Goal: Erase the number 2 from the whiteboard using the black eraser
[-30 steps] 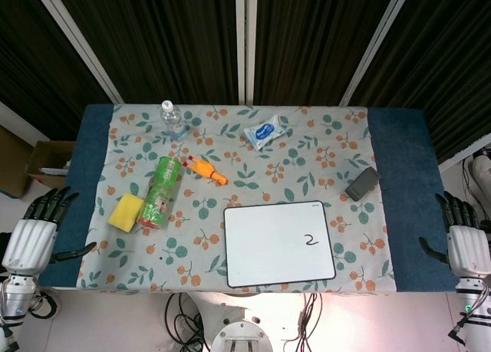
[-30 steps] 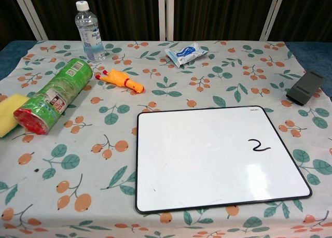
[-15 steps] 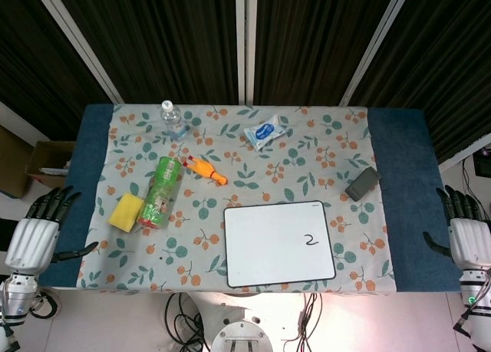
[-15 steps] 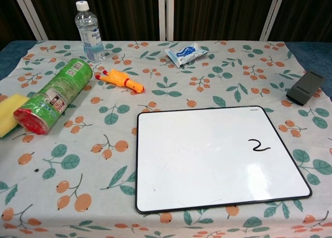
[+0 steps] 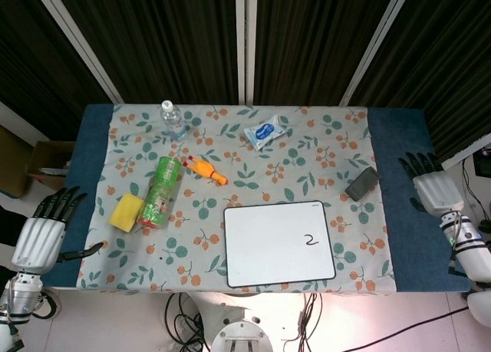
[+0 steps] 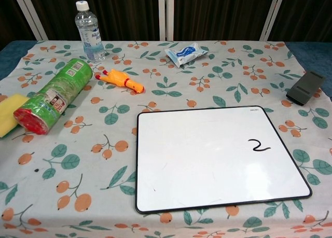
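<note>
The whiteboard (image 5: 279,243) (image 6: 218,155) lies flat at the table's front, with a black number 2 (image 5: 311,241) (image 6: 258,145) written near its right side. The black eraser (image 5: 361,183) (image 6: 305,87) lies on the cloth beyond the board's right corner. My right hand (image 5: 433,187) hovers over the blue strip to the right of the eraser, fingers spread, holding nothing. My left hand (image 5: 44,233) hangs off the table's left front edge, fingers apart and empty. Neither hand shows in the chest view.
A green can (image 5: 159,192) (image 6: 53,95) lies on its side beside a yellow sponge (image 5: 125,212) (image 6: 9,113). A rubber chicken (image 5: 205,169) (image 6: 120,79), a water bottle (image 5: 173,119) (image 6: 87,30) and a tissue pack (image 5: 265,130) (image 6: 185,53) sit further back.
My right hand has moved down and inward from the table's right front corner to beside the eraser. My left hand has shifted slightly.
</note>
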